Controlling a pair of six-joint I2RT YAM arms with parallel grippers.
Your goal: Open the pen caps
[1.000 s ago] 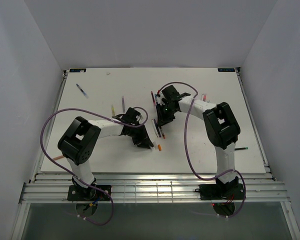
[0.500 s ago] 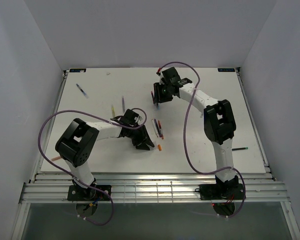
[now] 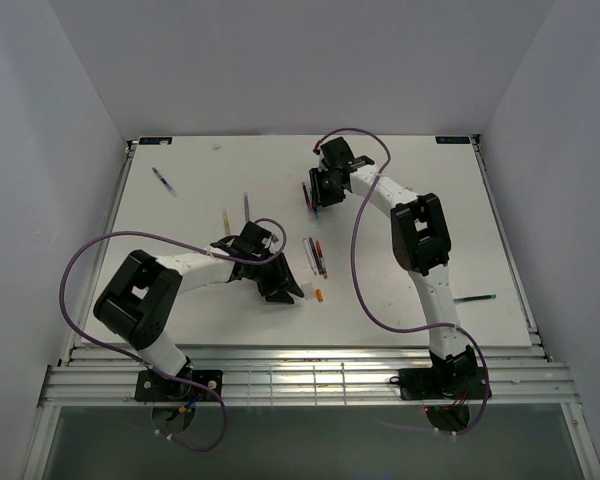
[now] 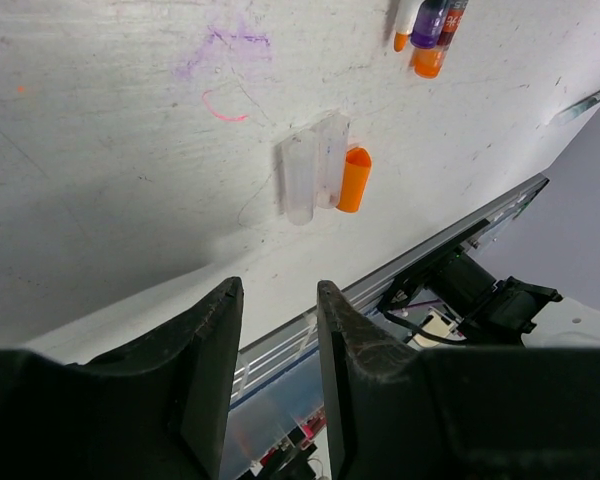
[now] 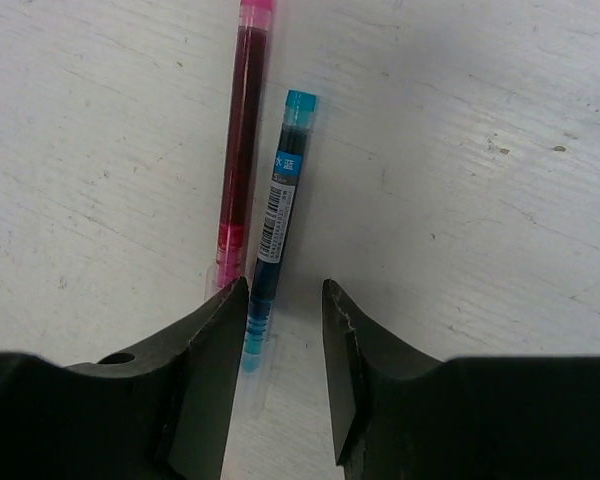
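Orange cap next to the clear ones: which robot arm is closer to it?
Left. The left fingers are just beside the orange cap. The right fingers are far away at the back, over a pink pen and a blue pen.

High rear camera over whole table (image 3: 480, 200), wrist cameras close, facing its surface
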